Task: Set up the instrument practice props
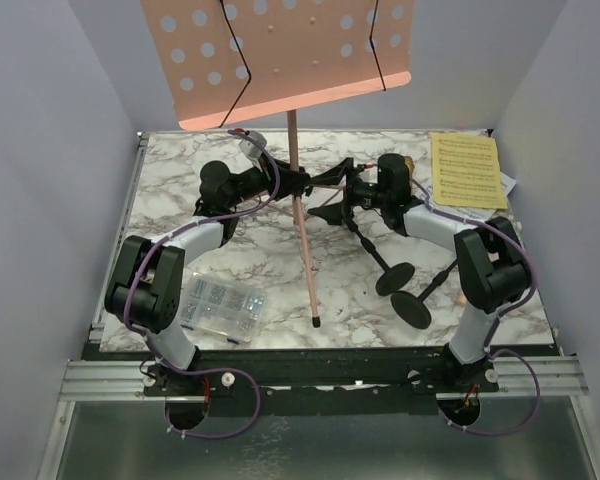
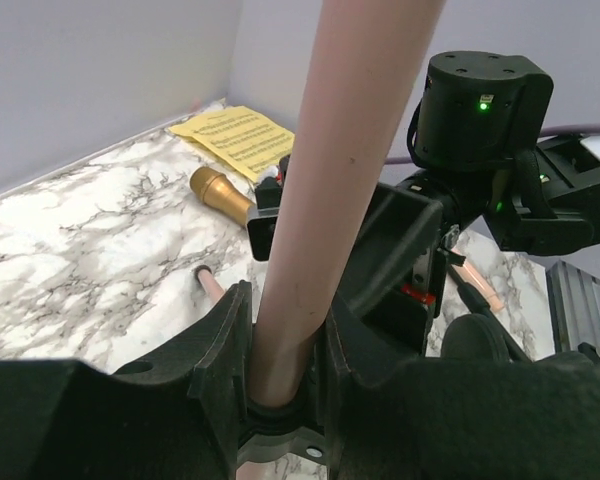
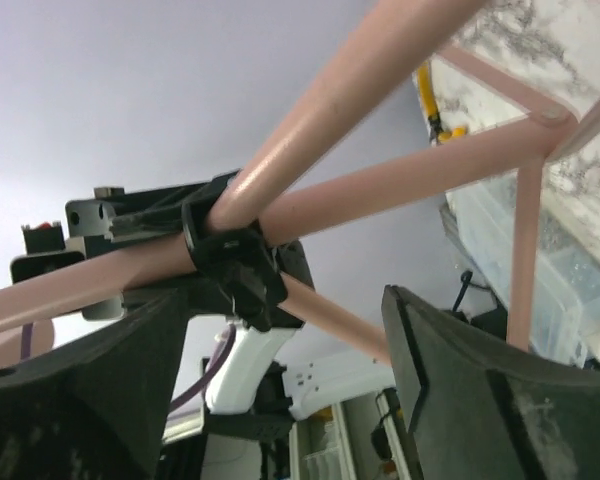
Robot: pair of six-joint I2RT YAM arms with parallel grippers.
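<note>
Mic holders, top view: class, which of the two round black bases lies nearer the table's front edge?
The right-hand base, beside the right arm; the other base lies just behind it, farther from that edge.

The top view looks down from behind on the whole worktop point(image 1: 250, 262); both wrist views sit close against the pink rack pole point(image 2: 330, 200) it also shows.

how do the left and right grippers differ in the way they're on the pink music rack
The left gripper is shut on the pole of the pink music rack; the right gripper is open, fingers wide apart. The left holds bare pole; the right straddles the black collar where the legs branch. Both meet the same rack.
</note>
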